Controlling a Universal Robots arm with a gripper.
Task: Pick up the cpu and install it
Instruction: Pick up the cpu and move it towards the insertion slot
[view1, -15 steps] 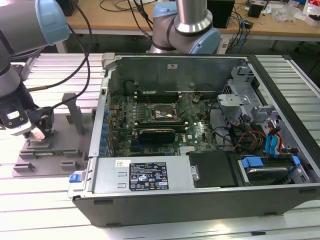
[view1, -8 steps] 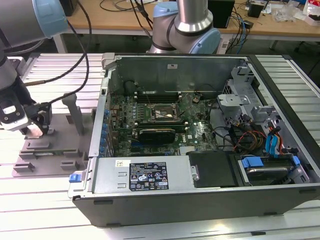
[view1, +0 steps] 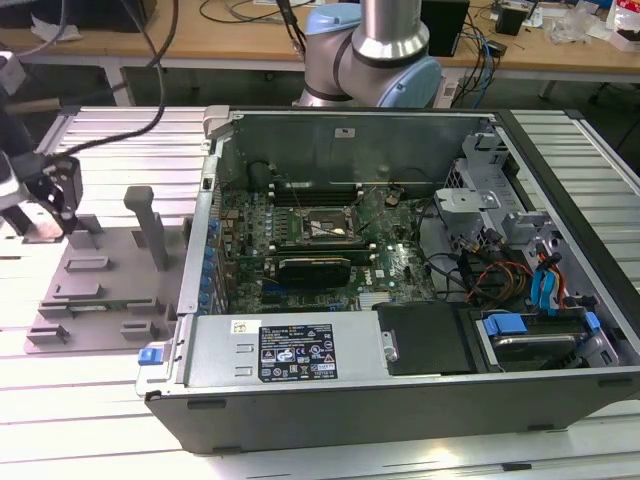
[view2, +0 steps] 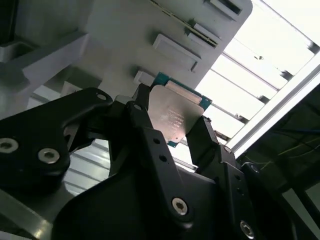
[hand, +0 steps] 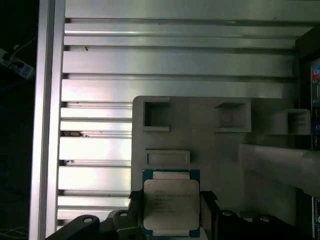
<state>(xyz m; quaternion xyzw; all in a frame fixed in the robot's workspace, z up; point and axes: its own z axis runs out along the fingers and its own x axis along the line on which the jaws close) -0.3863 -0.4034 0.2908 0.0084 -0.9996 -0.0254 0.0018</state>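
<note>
Centre and right of the exterior view: one open computer case (view1: 400, 300), lying on its side with the board inside showing. One black-framed socket (view1: 322, 228) sits on that board, near the middle of the frame

Left of the case, just beside its wall: one grey tray (view1: 100, 285) on the slatted table (view1: 90, 420). It has several low raised blocks and one tall post (view1: 150, 230)

Top centre of the exterior view: one arm (view1: 375, 45), its base behind the case

Far left edge of the exterior view, over the tray's outer end: one claw (view1: 50, 205)

In both wrist views two black fingers (view2: 142, 115) are pinching one cpu (hand: 171, 202) by two opposite edges, silver top facing the cameras. The cpu is close to square, so it has no real long axis. The grey tray lies straight behind it. Its underside is clear of the tray

Key relation: the cpu is between the fingers, at the claw itself. The socket is well apart from it, toward the exterior view's right, with the case wall between them
</note>
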